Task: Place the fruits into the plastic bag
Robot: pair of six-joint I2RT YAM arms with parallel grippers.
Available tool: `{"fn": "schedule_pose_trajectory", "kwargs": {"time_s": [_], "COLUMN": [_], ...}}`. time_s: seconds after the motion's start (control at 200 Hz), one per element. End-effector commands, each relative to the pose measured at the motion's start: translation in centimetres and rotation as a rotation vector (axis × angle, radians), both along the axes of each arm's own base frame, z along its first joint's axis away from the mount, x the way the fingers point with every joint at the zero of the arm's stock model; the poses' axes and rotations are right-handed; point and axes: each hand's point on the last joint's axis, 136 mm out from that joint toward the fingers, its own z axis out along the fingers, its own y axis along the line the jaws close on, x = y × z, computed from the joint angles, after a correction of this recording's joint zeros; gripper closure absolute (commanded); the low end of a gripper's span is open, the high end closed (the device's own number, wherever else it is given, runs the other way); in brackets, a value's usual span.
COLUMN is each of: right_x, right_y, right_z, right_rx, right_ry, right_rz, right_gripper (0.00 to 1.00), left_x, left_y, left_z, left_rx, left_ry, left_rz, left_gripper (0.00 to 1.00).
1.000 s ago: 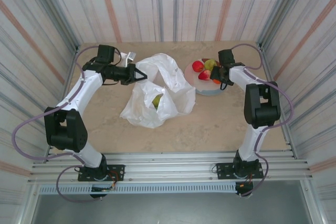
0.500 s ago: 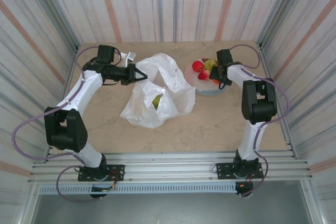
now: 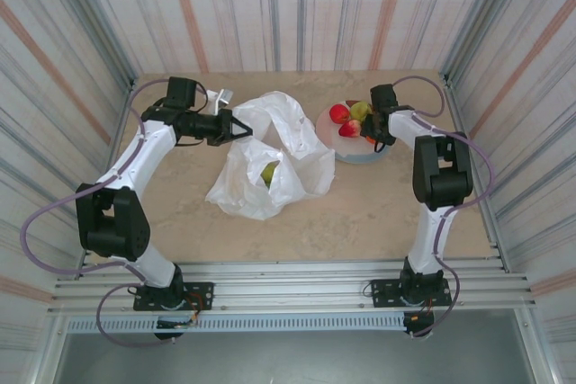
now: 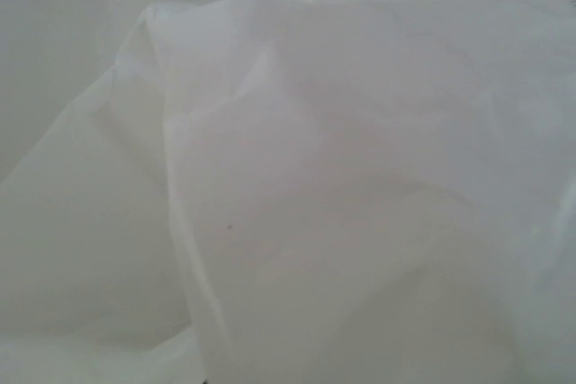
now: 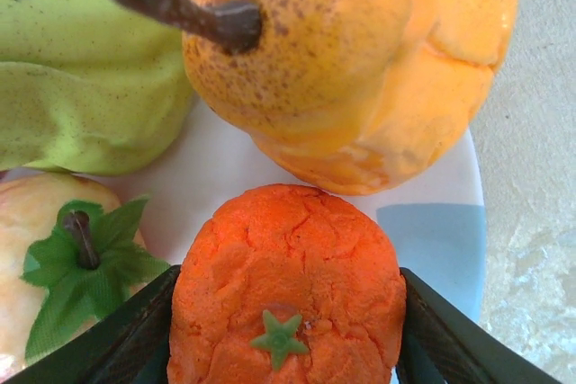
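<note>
One plastic bag (image 3: 290, 132), one plate (image 3: 360, 157). Close up, four: one green fruit (image 5: 81, 51), one yellow-orange fruit (image 5: 378, 60), one orange fruit (image 5: 288, 267), one pale fruit (image 5: 31, 209).

white translucent bag (image 3: 270, 155), orange fruit (image 5: 286, 290), brown-speckled yellow-orange fruit (image 5: 351, 60)

The large white thin-film plastic bag (image 3: 270, 155) lies mid-table on the beige stone-pattern table (image 3: 360, 213), with one small round green fruit (image 3: 268, 173) inside. The round pale plate (image 3: 360, 156) stands to its right, bearing the other fruits (image 3: 340, 114). The left gripper (image 3: 241, 129) is at the bag's far-left edge. The right gripper (image 3: 369, 132) is on the plate, with the small round orange fruit (image 5: 286, 290) between its fingers, touching both.
</note>
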Motion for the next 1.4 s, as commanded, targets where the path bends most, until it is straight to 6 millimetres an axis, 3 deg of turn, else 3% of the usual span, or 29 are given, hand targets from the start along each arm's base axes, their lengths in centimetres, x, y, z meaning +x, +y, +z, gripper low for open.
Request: {"fn": "schedule_pose_trajectory", "kwargs": {"time_s": [0.0, 0.215, 0.406, 0.591, 0.696, 0.802, 1.057, 1.247, 1.393], "right_x": [-1.0, -5.6, -12.3, -18.4, -20.2, -20.4, -17.9, -17.2, -16.3], "right_y": [-0.4, 1.7, 7.7, 14.0, 16.8, 19.1, 23.6, 29.1, 32.2], "right_z": [3.9, 9.3, 15.5, 18.1, 17.2, 16.0, 13.3, 11.6, 10.0], "right_rx": [0.003, 0.118, 0.215, 0.344, 0.341, 0.326, 0.301, 0.351, 0.351], "right_ry": [-0.066, -0.201, -0.391, -0.485, -0.471, -0.449, -0.356, -0.337, -0.317], "right_rz": [0.009, 0.085, 0.335, 0.571, 0.667, 0.73, 0.749, 0.796, 0.78], "right_gripper": [0.43, 0.45, 0.47, 0.49, 0.49, 0.49, 0.51, 0.5, 0.49], "left_x": [-0.7, -0.6, -0.5, -0.2, -0.2, -0.2, -0.3, -0.5, -0.6], "left_y": [0.2, 0.2, 0.3, 0.6, 0.7, 0.7, 0.5, 0.1, 0.1], "left_z": [1.1, 0.9, 1.1, 1.0, 0.8, 0.9, 0.7, 0.7, 0.7], "left_rx": [-0.025, -0.03, -0.036, -0.031, -0.03, -0.03, -0.033, -0.038, -0.039], "left_ry": [-0.018, -0.011, -0.013, -0.014, -0.004, -0.011, -0.006, -0.005, -0.004], "left_rz": [-0.005, -0.004, 0.002, 0.014, 0.018, 0.019, 0.012, -0.002, -0.002], "left_gripper": [1.0, 1.0, 1.0, 1.0, 1.0, 1.0, 1.0, 1.0, 1.0]}}
